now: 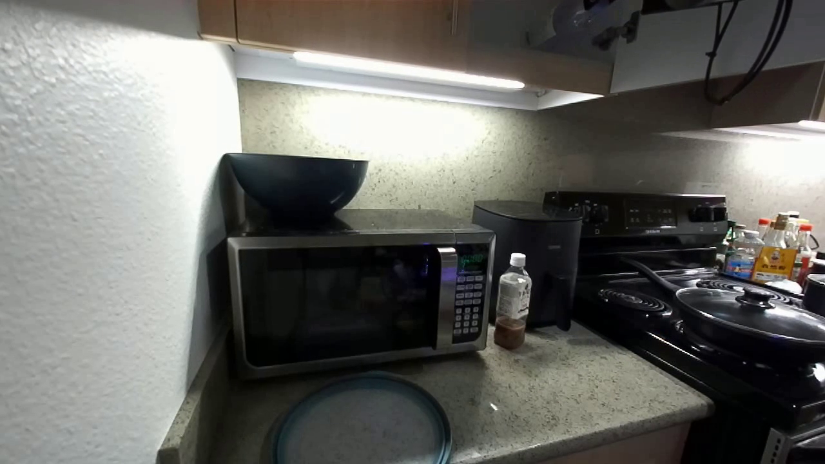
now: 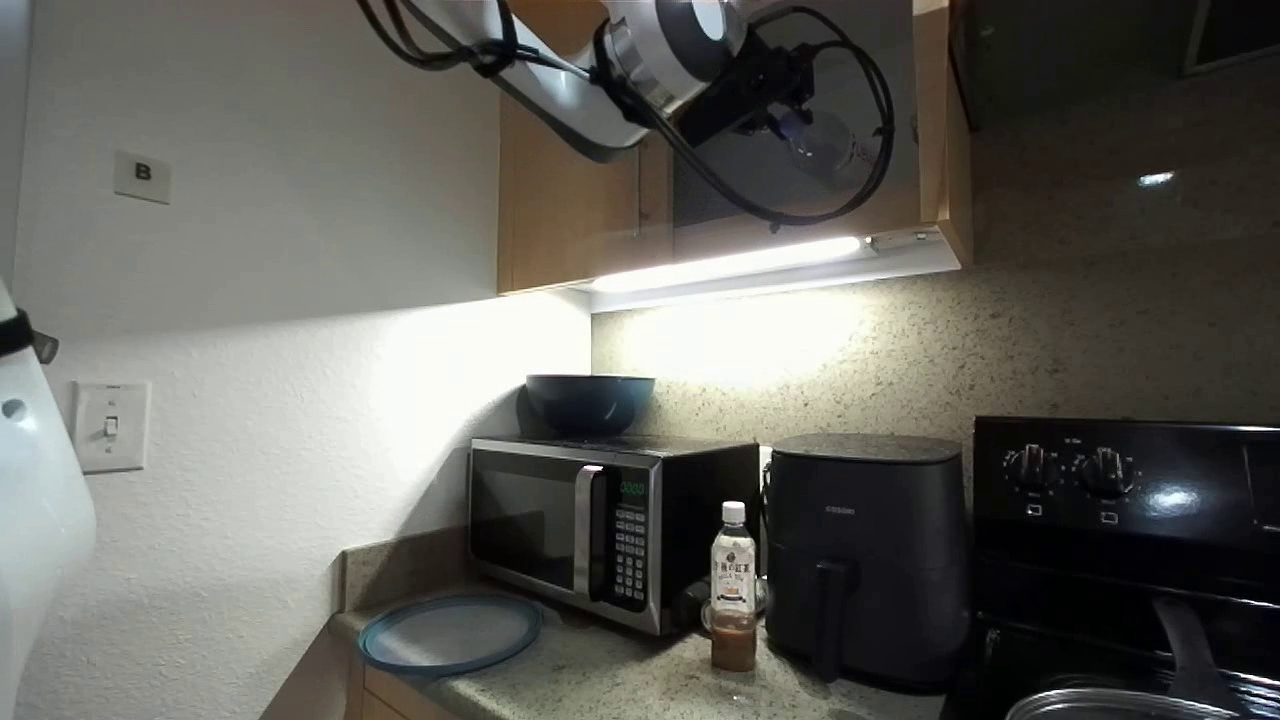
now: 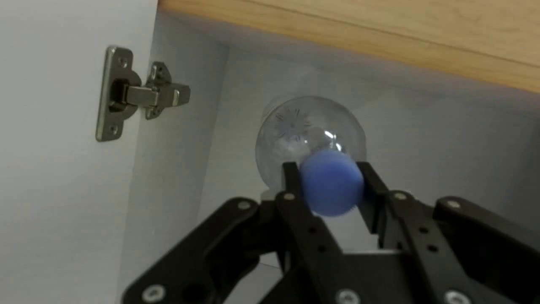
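Clasped on a blue cap (image 3: 332,183), the pincer (image 3: 329,177) holds a clear bottle (image 3: 303,131), one finger on each side. The bottle is at an open wall cabinet (image 3: 181,143), seen against its inside; whether its base touches anything I cannot tell. To hold it well, the grip should sit centred and square on the cap, since a bottle held only by its top will probably swing. Any motion is best slow, with the round body clear of the wooden edge (image 3: 358,29) and the metal hinge (image 3: 143,96), and the pincer should loosen only with the base flat on something. Below, on the tabletop (image 1: 580,386), a microwave (image 1: 341,303) stands to the left with a dark bowl (image 1: 300,183) on it and a blue-rimmed disc (image 1: 367,422) near, in front. Right of it are a part-filled drink bottle (image 1: 514,299) and, farther back, a black air fryer (image 1: 541,251). A lidded pan (image 1: 751,322) sits on the stove (image 1: 612,212) at the far right.
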Tool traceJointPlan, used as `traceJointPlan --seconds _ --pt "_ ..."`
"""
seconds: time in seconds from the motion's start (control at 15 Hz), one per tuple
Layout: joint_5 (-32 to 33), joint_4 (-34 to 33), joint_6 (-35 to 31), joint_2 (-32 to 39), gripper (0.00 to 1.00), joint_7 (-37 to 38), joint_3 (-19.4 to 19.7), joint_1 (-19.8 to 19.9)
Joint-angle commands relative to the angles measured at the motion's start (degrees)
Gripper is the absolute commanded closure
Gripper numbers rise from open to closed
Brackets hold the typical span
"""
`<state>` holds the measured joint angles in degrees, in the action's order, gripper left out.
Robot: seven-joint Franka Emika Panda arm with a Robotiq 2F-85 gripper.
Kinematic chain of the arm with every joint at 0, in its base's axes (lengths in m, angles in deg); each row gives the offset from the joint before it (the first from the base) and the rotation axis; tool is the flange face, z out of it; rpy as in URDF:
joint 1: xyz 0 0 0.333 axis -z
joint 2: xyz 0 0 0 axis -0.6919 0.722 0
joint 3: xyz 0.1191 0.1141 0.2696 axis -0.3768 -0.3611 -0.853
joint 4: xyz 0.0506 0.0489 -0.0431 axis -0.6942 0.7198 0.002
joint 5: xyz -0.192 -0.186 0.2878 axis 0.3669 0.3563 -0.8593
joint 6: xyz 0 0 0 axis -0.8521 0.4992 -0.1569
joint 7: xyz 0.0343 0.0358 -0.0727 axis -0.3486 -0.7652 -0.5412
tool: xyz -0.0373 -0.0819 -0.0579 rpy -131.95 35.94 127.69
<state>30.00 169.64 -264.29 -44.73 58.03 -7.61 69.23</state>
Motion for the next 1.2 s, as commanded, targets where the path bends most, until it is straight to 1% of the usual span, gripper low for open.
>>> traceJointPlan --seconds 0.0,0.13,0.2,0.4,0.47,0.53,0.6,0.67,0.73,0.8,0.87,0.93,1.0,1.13 --pt "1.5 -10.6 2.5 7.1 0.89 1.8 -2.2 2.5" --pt "0.1 -14.1 4.4 10.1 0.89 0.9 -1.8 1.3" --pt "-1.3 -15.0 5.7 11.4 0.89 0.1 -1.6 0.4" --pt "-3.6 -16.6 9.2 14.3 0.89 -1.0 -1.8 -0.5" --pt "-4.6 -17.0 10.9 15.4 0.89 -1.2 4.4 -7.1" --pt "-5.8 -17.0 11.8 16.0 0.89 -1.3 5.1 -8.1" --pt "-7.6 -16.2 13.1 16.1 0.89 -1.9 1.1 -4.6" --pt "-9.2 -16.2 14.3 16.3 0.89 -2.5 1.7 -5.7" --pt "-10.0 -15.6 15.8 15.8 0.79 -2.6 1.5 -5.7" --pt "-11.1 -15.5 16.9 15.3 0.39 -3.4 1.2 -5.6" --pt "-10.9 -15.6 18.6 14.8 0.38 -3.0 1.3 -5.6" --pt "-11.3 -15.3 20.2 14.4 0.33 -3.4 1.2 -5.6" --pt "-10.8 -15.5 20.7 13.8 0.26 -2.8 6.4 -10.3" --pt "-10.1 -15.0 21.0 12.8 0.13 -2.5 8.3 -11.8"
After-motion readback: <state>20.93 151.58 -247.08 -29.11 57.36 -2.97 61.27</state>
